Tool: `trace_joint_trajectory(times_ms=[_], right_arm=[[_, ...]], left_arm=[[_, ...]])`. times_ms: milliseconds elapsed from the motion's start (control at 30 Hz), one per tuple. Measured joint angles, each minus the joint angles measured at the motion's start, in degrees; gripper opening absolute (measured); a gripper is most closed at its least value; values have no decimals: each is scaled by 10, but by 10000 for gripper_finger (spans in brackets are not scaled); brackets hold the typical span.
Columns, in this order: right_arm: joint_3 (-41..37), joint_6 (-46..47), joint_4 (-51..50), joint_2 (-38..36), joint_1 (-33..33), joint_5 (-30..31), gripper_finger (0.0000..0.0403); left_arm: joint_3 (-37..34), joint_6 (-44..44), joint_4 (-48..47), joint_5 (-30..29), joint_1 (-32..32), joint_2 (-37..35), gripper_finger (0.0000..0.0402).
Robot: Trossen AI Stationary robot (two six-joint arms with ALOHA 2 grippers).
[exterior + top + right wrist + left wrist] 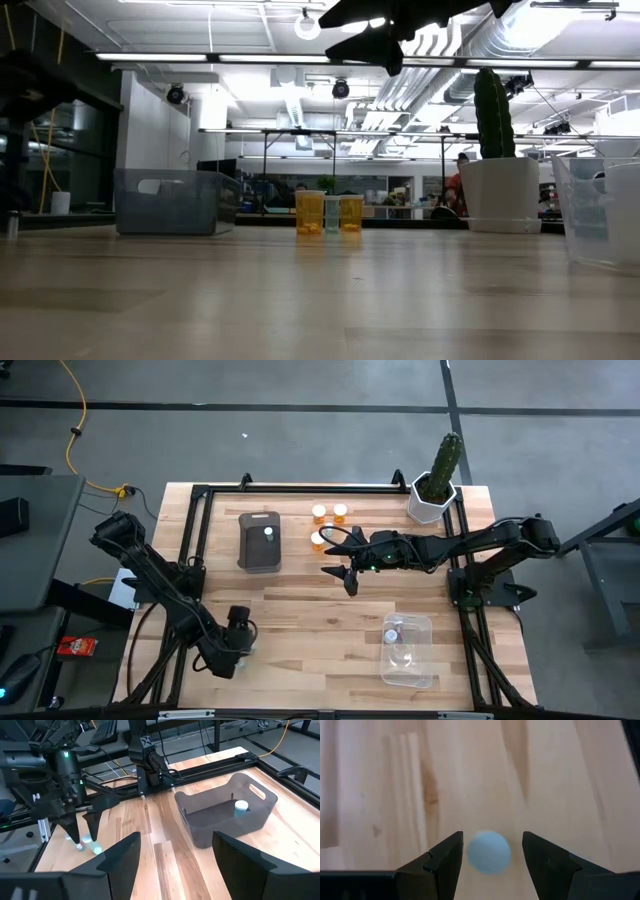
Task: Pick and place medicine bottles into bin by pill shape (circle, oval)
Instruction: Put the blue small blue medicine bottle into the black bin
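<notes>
Medicine bottles are in several places: one with a pale teal cap (489, 852) stands between my left jaws (490, 862), which are open around it and do not clearly touch it, near the table's (300, 630) front left corner. My right jaws (340, 558) hang open and empty above the middle. Just beside them are three orange bottles (328, 522). The grey bin (259, 541) holds one bottle, the clear bin (408, 650) some too. A cactus (443, 465) stands far right.
</notes>
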Motion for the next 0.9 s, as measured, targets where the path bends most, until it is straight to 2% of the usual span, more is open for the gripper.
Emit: trace_joint_trajectory(times_ms=[67,300,500,900], right_arm=[[0,4,0,0,0,0,240],[0,4,0,0,0,0,240],[0,4,0,0,0,0,240],[0,4,0,0,0,28,240]], left_arm=[[0,-4,-2,-13,0,-3,193],[0,6,-6,5,0,-4,193],[0,10,-6,-9,0,-4,192],[0,22,-19,10,1,-4,147]])
